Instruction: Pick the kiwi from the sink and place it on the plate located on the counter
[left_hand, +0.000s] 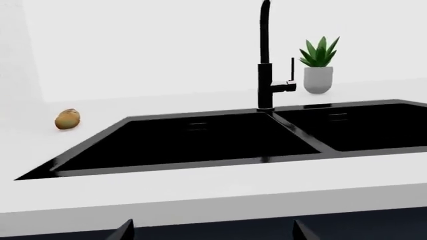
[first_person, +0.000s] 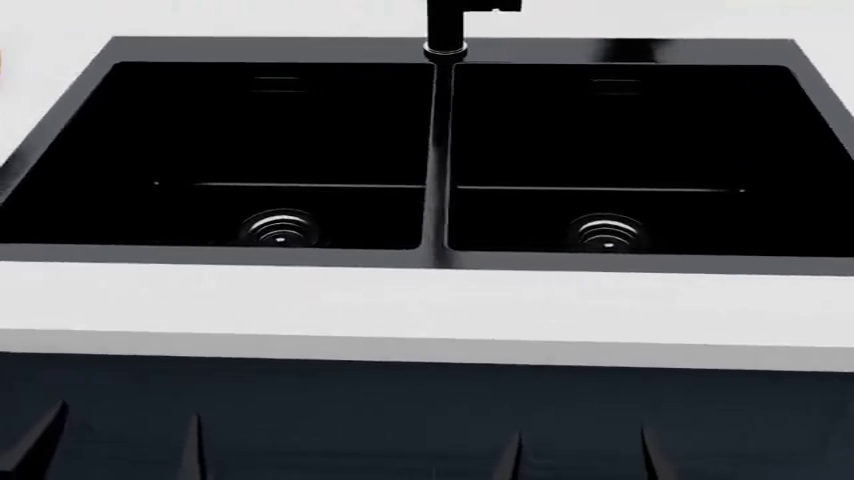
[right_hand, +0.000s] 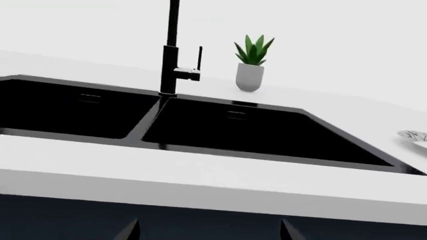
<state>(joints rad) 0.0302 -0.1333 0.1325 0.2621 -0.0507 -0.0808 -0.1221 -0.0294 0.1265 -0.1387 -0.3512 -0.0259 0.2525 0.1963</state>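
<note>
Nearest the robot, in the head view, the left gripper (first_person: 120, 445) and right gripper (first_person: 581, 450) showed only dark fingertips at the lower edge, in front of the dark cabinets (first_person: 427, 410); each pair stood well apart with nothing between them, so both claws were spread and empty. Beyond them lay the front strip of the white counter (first_person: 427, 305); behind it sat the black double-basin sink (first_person: 434, 150), a round chrome drain (first_person: 280, 228) in each basin; neither basin showed any fruit. The black faucet (left_hand: 265, 60) rose at the divider's rear. The left wrist view showed a small brown egg-shaped object (left_hand: 67, 119) on the counter beside the sink's outer left corner. The plate (right_hand: 415, 138) appeared only as a patterned rim sliver on the counter right of the sink. Farthest back stood a potted plant (right_hand: 251, 64).
</note>
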